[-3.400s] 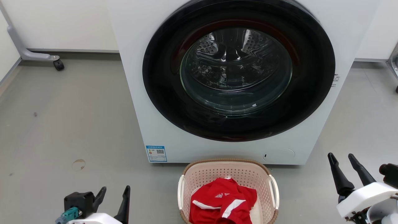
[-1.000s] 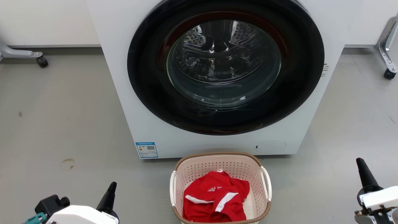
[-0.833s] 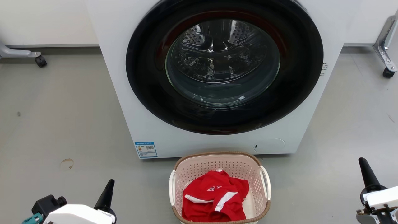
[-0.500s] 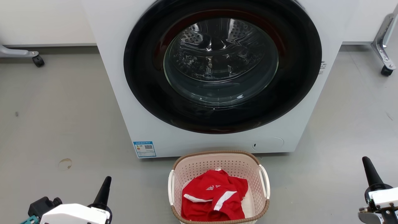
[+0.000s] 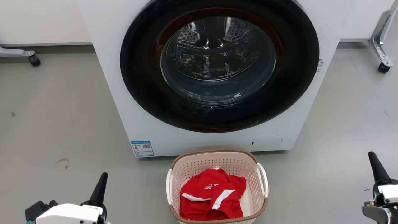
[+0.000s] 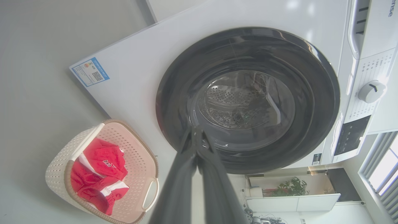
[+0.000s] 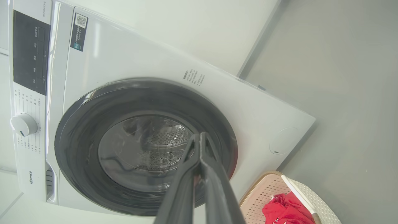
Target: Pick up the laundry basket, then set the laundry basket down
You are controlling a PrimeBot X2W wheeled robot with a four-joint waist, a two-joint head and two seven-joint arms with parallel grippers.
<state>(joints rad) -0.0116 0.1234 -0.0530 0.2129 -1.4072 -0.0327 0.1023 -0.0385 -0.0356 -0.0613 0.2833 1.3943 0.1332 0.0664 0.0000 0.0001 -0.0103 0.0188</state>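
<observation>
The laundry basket (image 5: 217, 161), pale pink-beige with a brown woven-look rim and two white side handles, stands on the floor just in front of the washer, holding a red garment (image 5: 211, 197). The basket (image 6: 130, 146) lies lower left in the left wrist view, and the basket (image 7: 267, 186) lies lower right in the right wrist view. My left gripper (image 5: 101, 180) is at the lower left, well left of the basket, shut and empty. At the lower right my right gripper (image 5: 373, 160) is shut and empty too, far right of the basket. In the wrist views the left gripper (image 6: 196, 132) and right gripper (image 7: 200, 137) both have their tips pressed together.
A white front-load washer (image 5: 149, 130) with a dark round door (image 5: 217, 62) fills the back. Wheeled metal stand legs sit at the far left (image 5: 32, 59) and far right (image 5: 382, 67). Grey floor (image 5: 62, 124) spreads on both sides of the basket.
Both grippers went from open 3.4 s ago to shut. The head camera has shifted, so the washer and basket sit slightly more to the left and the grippers wider apart.
</observation>
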